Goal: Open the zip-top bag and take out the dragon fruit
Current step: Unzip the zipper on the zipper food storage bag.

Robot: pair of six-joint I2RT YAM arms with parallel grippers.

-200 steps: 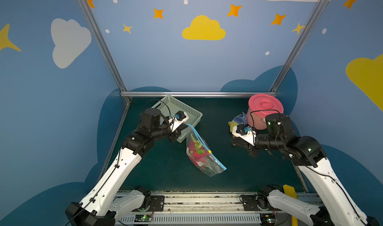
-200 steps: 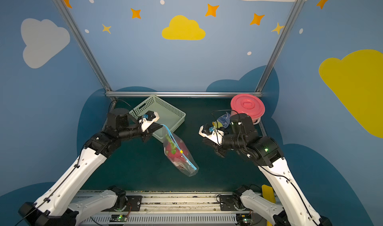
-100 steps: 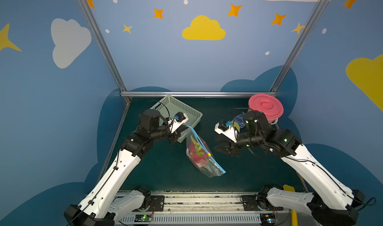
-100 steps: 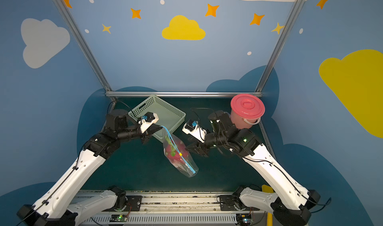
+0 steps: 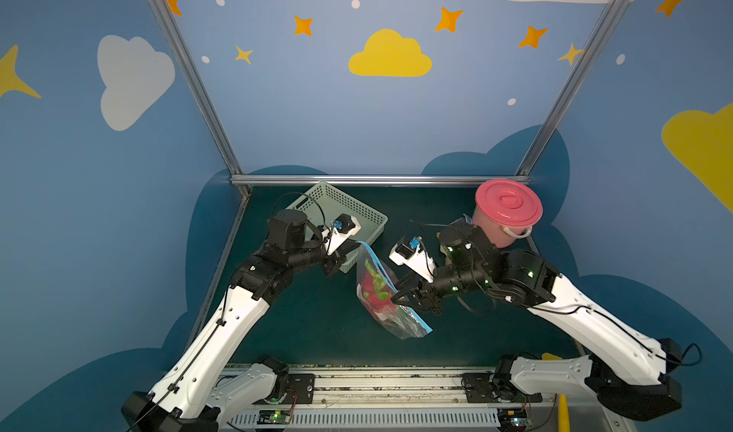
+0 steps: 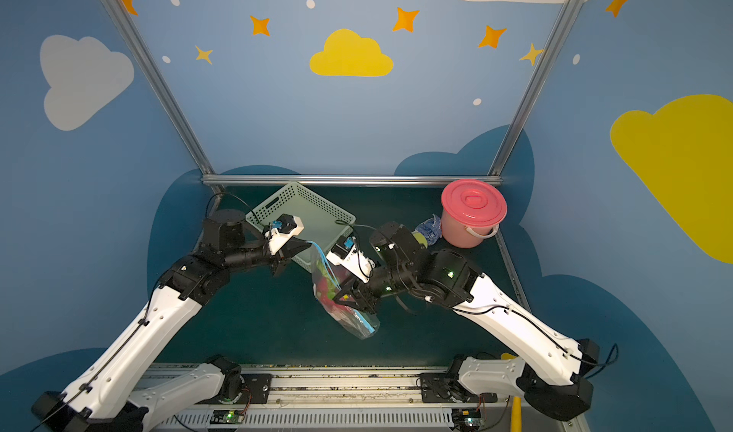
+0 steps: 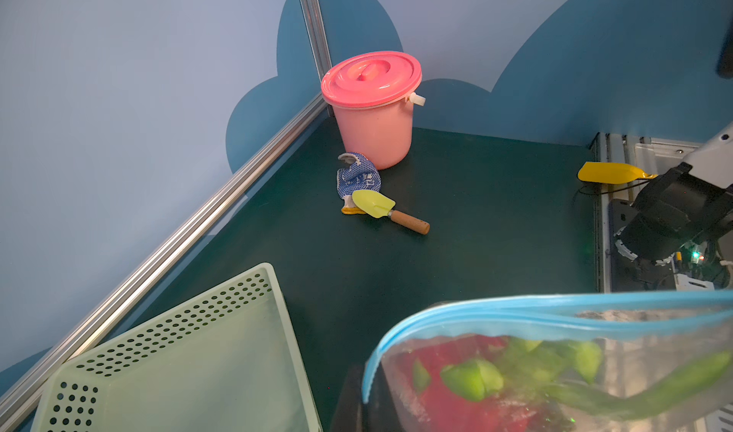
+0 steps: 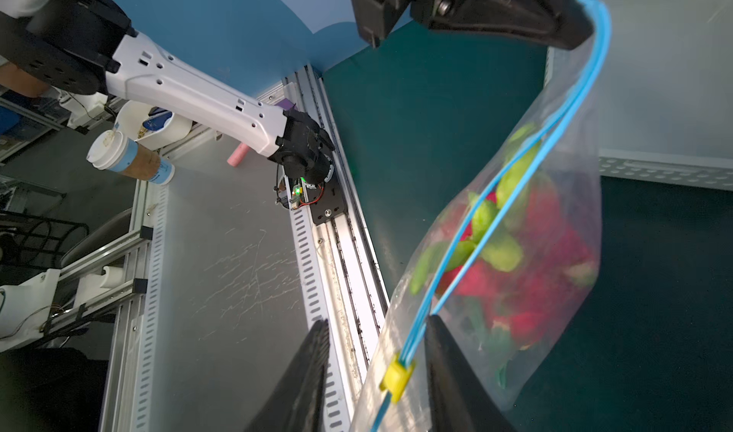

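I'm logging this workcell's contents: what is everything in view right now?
zip-top bag: one, clear with a light-blue zip strip, mid-mat, held up by its top corner
dragon fruit: one, red with green scales, inside the bag
slider tab: one, yellow, on the zip strip
basket: one, pale green, back of the mat
bucket: one, pink, lid on, back corner
glove: one, blue and white, beside the bucket
trowel: one, yellow blade, wooden handle, next to the glove
scoop: one, yellow, by the front rail
mat: one, dark green, work surface
left pincer: black, shut on the bag's top corner
right pincer: black, open, astride the zip strip at the tab
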